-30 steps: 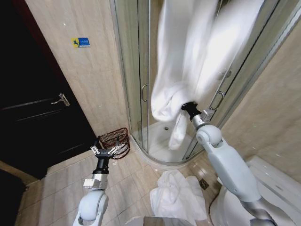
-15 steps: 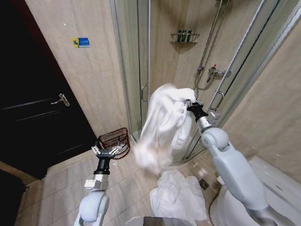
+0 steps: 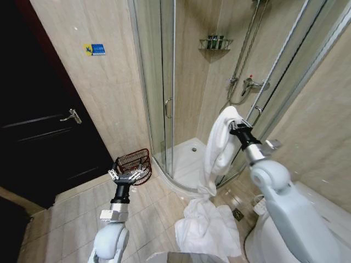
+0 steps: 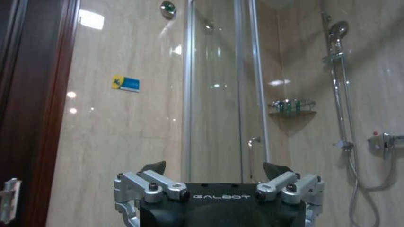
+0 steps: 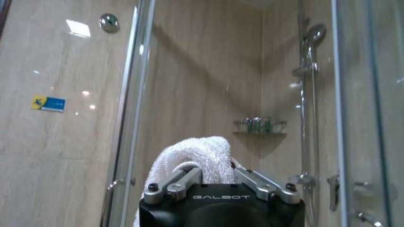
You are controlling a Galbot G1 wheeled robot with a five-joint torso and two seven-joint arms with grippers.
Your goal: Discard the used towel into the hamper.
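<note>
Towel (image 3: 219, 148) was gripped by right end effector (image 3: 235, 127), not yet in hamper (image 3: 134, 164); left end effector (image 3: 127, 176) was open, approx. beside hamper.

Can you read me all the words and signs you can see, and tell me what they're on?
"GALBOT": white letters on the black body of the left hand.
"GALBOT": the same white letters on the black body of the right hand, which grips the white fluffy towel.
Small blue and yellow rectangular sticker on the beige tiled wall: too small to read.
Small bottles on the wire shower shelf: labels too small to read.
</note>
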